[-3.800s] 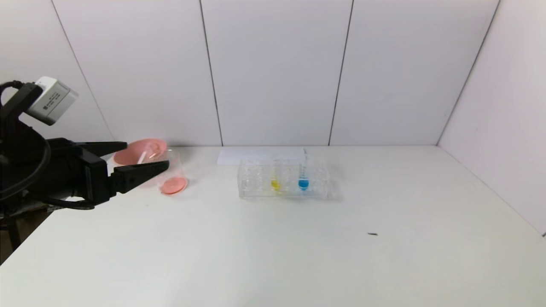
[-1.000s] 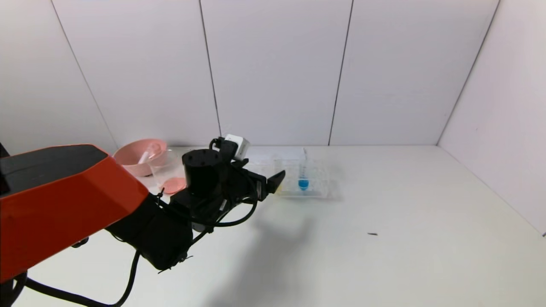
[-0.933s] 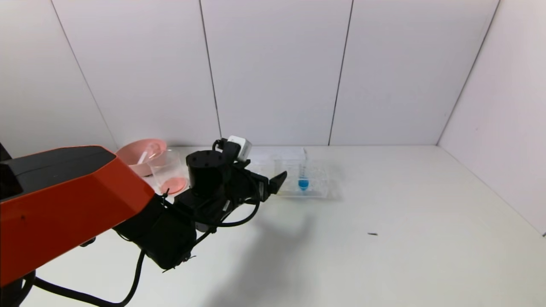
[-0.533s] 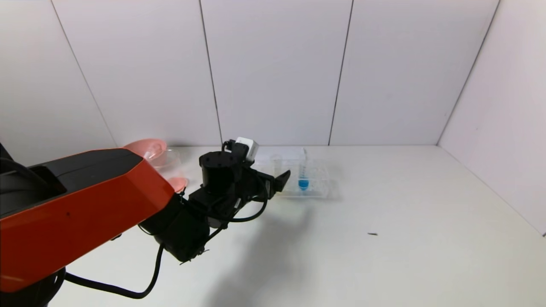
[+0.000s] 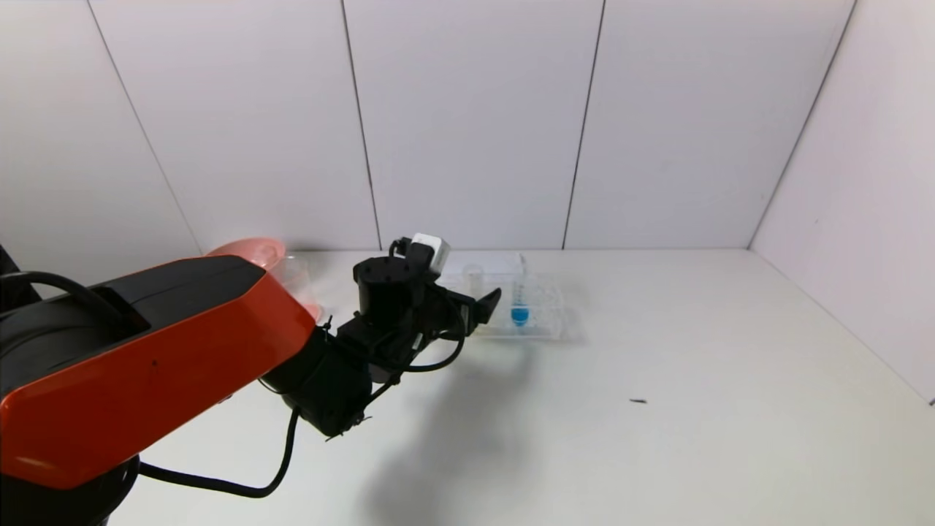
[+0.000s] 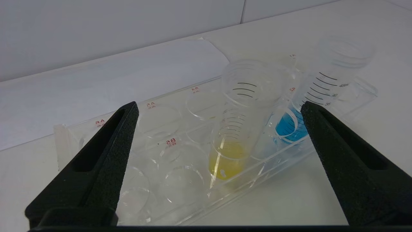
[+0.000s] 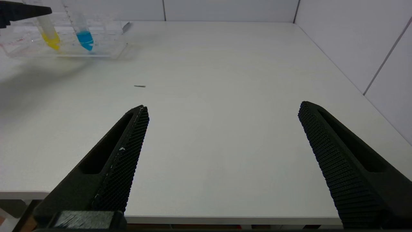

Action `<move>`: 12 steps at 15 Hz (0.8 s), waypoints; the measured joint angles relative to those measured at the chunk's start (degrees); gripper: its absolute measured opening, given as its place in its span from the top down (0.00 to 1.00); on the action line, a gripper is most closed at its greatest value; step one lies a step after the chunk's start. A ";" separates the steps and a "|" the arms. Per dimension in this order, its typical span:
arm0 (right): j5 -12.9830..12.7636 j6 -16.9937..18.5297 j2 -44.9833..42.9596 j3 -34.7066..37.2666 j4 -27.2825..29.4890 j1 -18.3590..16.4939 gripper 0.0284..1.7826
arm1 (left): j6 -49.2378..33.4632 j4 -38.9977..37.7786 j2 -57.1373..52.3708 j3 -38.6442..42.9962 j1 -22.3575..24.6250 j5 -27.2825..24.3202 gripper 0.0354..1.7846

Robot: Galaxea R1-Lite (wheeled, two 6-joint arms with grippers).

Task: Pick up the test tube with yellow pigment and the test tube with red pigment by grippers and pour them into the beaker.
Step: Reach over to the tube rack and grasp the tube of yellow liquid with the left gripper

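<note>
Hanging off the worktop's near edge, the right gripper [image 7: 222, 164] has its fingers spread wide with nothing between them; only bare worktop [image 5: 657, 453] lies ahead of it, with a small dark speck [image 5: 638, 401] partway toward the back.

Farther in, the left gripper [image 6: 219, 129] reaches across from the left edge, its orange-and-black arm [image 5: 146, 351] covering much of that side in the head view. Its fingers are wide apart and hold nothing, and they point at the clear rack [image 6: 180, 180] standing near the back edge, about midway along it.

The yellow tube [image 6: 236, 129] stands in the rack, leaning a little, directly between the spread fingers in the left wrist view but still beyond their tips, untouched. The blue tube [image 6: 309, 106] stands two holes along, close in front of one fingertip. A white sheet [image 6: 106, 83] lies behind the rack.

Toward the back left corner, the beaker [image 5: 301, 281] and pink bowl [image 5: 252, 248] peek out behind the arm. Whether red liquid sits in the beaker cannot be told.
</note>
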 joint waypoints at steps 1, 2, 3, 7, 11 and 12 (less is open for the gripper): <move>0.00 0.00 0.00 0.00 0.00 -0.02 0.05 | 0.18 0.22 0.30 -0.52 0.09 0.00 0.01; 0.00 0.00 0.00 0.00 0.00 -0.02 0.05 | 0.22 0.91 0.60 -1.28 0.11 0.00 0.01; 0.00 0.00 0.00 0.00 0.00 -0.02 0.05 | 0.24 1.68 0.91 -1.99 0.17 0.00 0.01; 0.00 0.00 0.00 0.00 0.00 -0.02 0.05 | 0.40 3.30 2.21 -4.25 0.41 -0.13 0.01; 0.00 0.00 0.00 0.00 0.00 -0.02 0.05 | 0.46 3.28 2.78 -4.91 0.69 -0.50 0.15; 0.00 0.00 0.00 0.00 0.00 -0.02 0.05 | 0.50 3.30 2.84 -4.94 0.69 -0.55 0.21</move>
